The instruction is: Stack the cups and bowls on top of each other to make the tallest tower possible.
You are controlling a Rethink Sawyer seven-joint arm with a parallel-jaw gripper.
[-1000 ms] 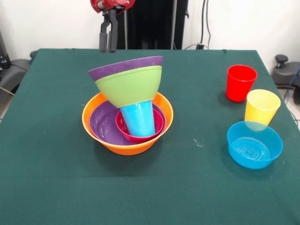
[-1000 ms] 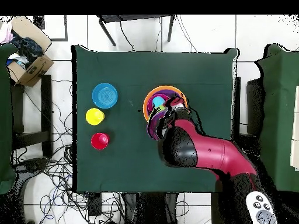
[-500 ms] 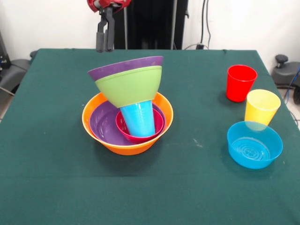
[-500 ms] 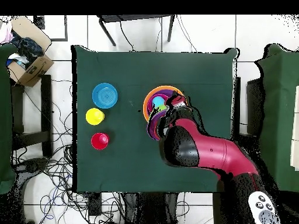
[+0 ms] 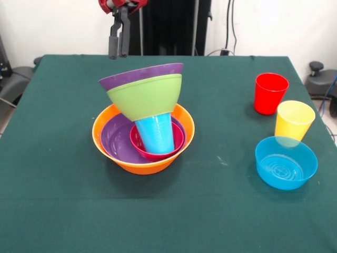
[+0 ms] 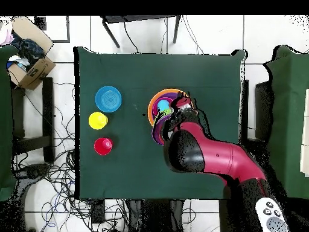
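Note:
The tower stands left of centre on the green table: a large orange bowl [image 5: 103,138] holds a purple bowl [image 5: 115,138] and a small pink-red bowl [image 5: 169,148]. A blue cup [image 5: 155,132] stands in that. Resting tilted on the cup are a lime green bowl [image 5: 145,97] and a second purple bowl [image 5: 131,76] nested in it. My gripper [image 5: 118,54] hangs above the tower's left side, open and empty, touching nothing. On the right stand a red cup [image 5: 270,93], a yellow cup [image 5: 294,120] and a small blue bowl [image 5: 286,162]. Seen from overhead, my arm [image 6: 205,154] covers part of the tower [image 6: 158,104].
The overhead view shows the blue bowl [image 6: 108,98], yellow cup [image 6: 98,120] and red cup [image 6: 102,145] in a column near the table's left side. A cardboard box [image 6: 27,51] sits off the table at the upper left, with cables on the floor.
My gripper has risen a little and shifted slightly left, away from the tower's top. The bowls and cups have not moved.

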